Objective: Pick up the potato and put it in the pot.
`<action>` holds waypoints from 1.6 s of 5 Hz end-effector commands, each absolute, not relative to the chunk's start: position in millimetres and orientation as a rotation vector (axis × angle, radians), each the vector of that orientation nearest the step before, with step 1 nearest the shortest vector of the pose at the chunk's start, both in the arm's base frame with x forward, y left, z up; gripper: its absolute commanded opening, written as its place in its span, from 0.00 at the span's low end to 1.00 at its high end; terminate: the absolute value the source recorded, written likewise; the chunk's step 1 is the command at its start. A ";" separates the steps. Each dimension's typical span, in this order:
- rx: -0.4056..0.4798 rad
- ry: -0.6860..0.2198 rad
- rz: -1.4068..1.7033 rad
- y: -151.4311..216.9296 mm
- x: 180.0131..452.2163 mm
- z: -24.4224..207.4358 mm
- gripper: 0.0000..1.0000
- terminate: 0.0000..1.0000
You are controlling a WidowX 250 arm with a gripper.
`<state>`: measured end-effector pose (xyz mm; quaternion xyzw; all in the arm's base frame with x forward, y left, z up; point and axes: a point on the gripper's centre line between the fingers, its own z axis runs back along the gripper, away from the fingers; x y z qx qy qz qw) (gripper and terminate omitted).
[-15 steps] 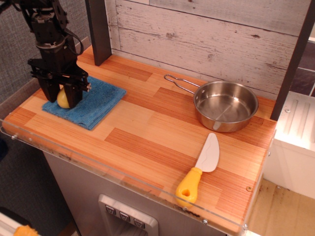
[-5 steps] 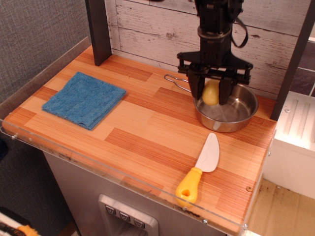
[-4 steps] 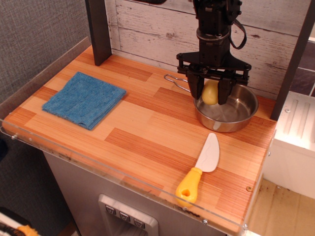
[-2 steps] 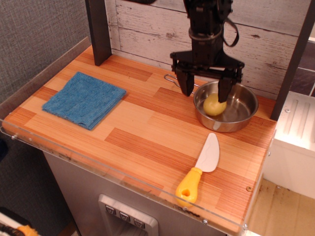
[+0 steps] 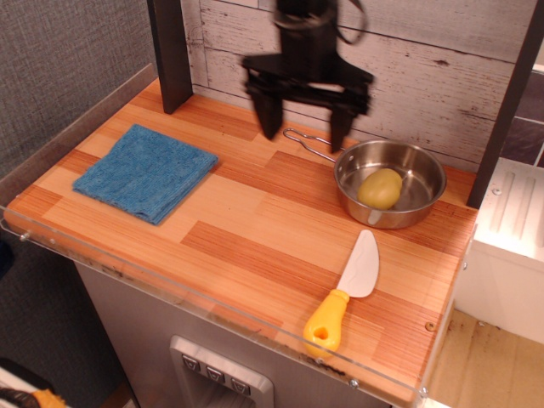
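The small smooth yellow egg-shaped potato lies on the floor of the shallow round shiny stainless-steel pot, a little left of centre, with the rim standing above its lower half all round, so it looks unlikely to roll out; by that, the placing seems done. The black robot hand hangs above the desk to the left of the pot and well clear of it, its two fingers spread wide and holding nothing, and it is somewhat blurred. It sits roughly over the pot's thin wire loop handle, which points left along the wood toward the back wall, and this is the one thing a low sweep there might catch. The folded blue cloth lies flat near the left edge, well apart from everything else. The white-bladed knife with a yellow handle rests near the front edge, just in front of the pot with its blade tip pointing at the rim but not touching it. Between cloth and pot runs a broad bare stretch of wood, the safest room for travel; a clear lip guards the front edge, and dark posts close the back corners.
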<state>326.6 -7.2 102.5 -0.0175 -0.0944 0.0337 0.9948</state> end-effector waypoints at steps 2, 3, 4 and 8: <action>-0.028 -0.128 0.023 27.2 301.9 100.4 1.00 0.00; -0.019 -0.131 0.029 28.0 301.2 99.4 1.00 0.00; -0.045 -0.143 0.000 29.5 298.7 100.4 1.00 0.00; -0.045 -0.143 0.000 29.5 298.7 100.4 1.00 0.00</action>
